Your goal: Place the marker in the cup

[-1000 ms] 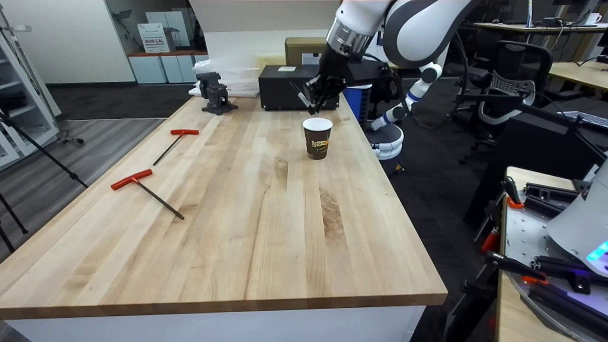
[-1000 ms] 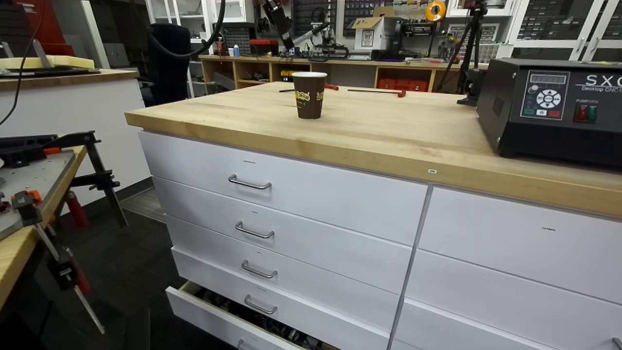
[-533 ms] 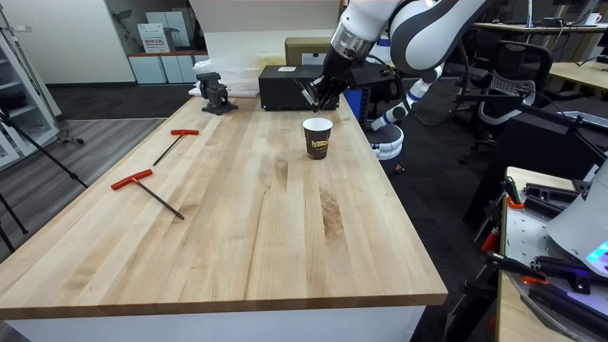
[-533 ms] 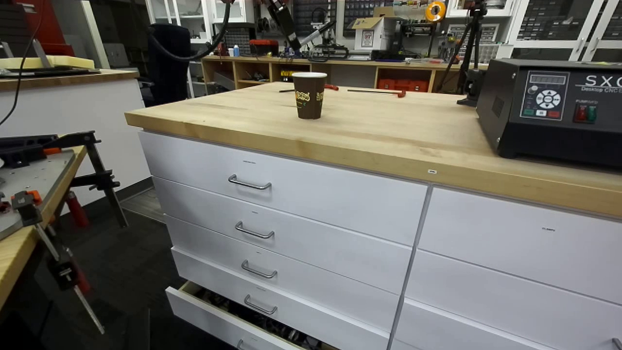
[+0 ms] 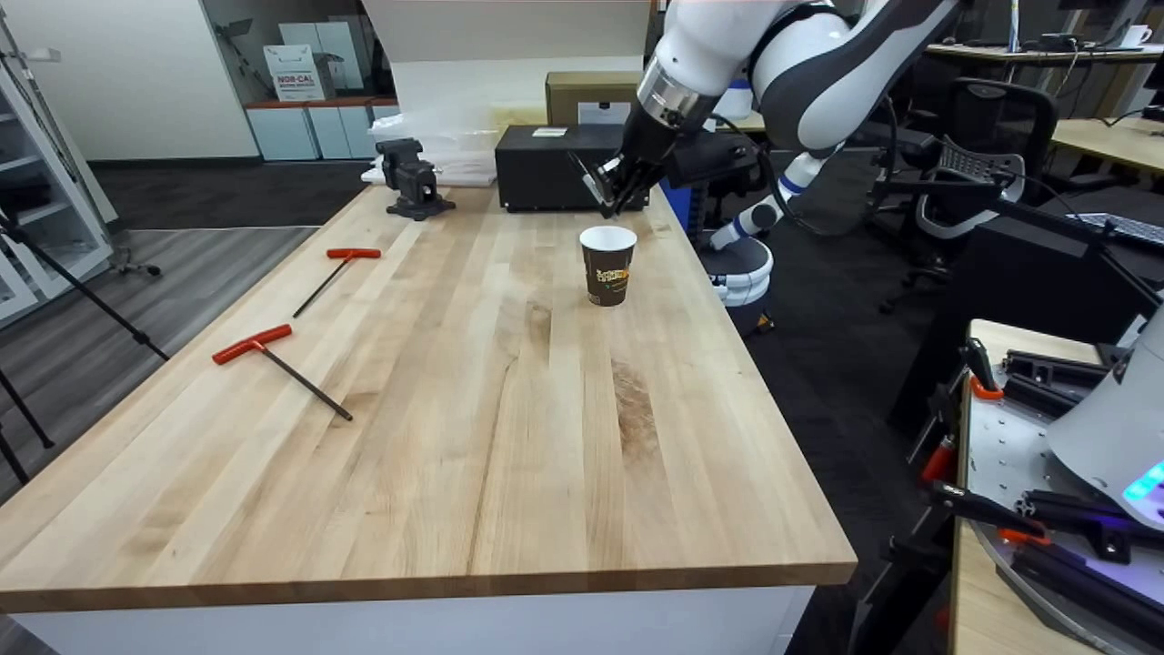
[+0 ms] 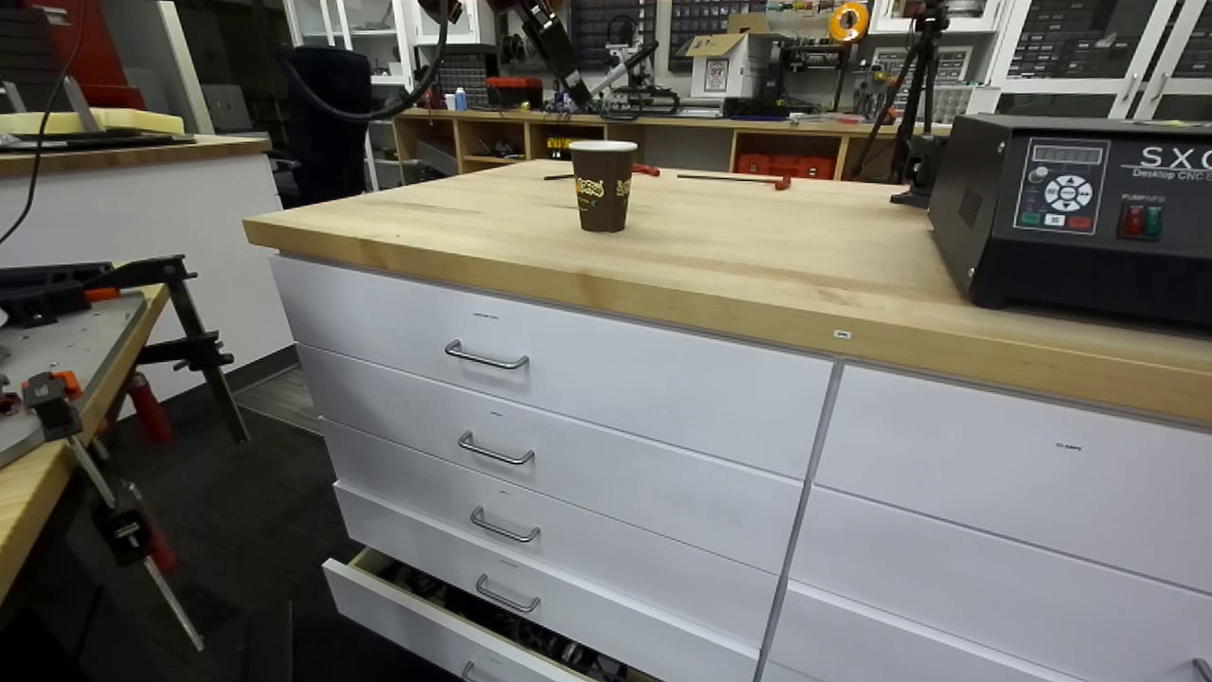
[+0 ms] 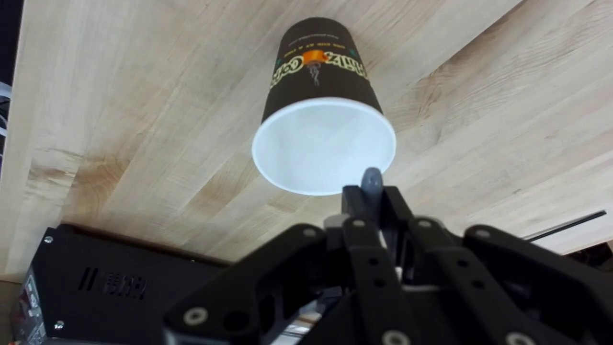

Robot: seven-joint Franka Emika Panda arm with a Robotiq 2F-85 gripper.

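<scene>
Gripper [image 7: 372, 197], pinching the marker [image 7: 371, 178], has edged into closer line with the cup [image 7: 322, 109] below and just ahead of it, so I judge centring comes before release

About the cup [image 5: 607, 273]: has brown body and white rim; in an exterior view stands upright on far right part of the table [image 5: 436, 509]. About the marker [image 7: 372, 184]: is held in the air, tilted; in the wrist view shows rounded grey end across right part of the rim; impossible to tell if touching.
</scene>
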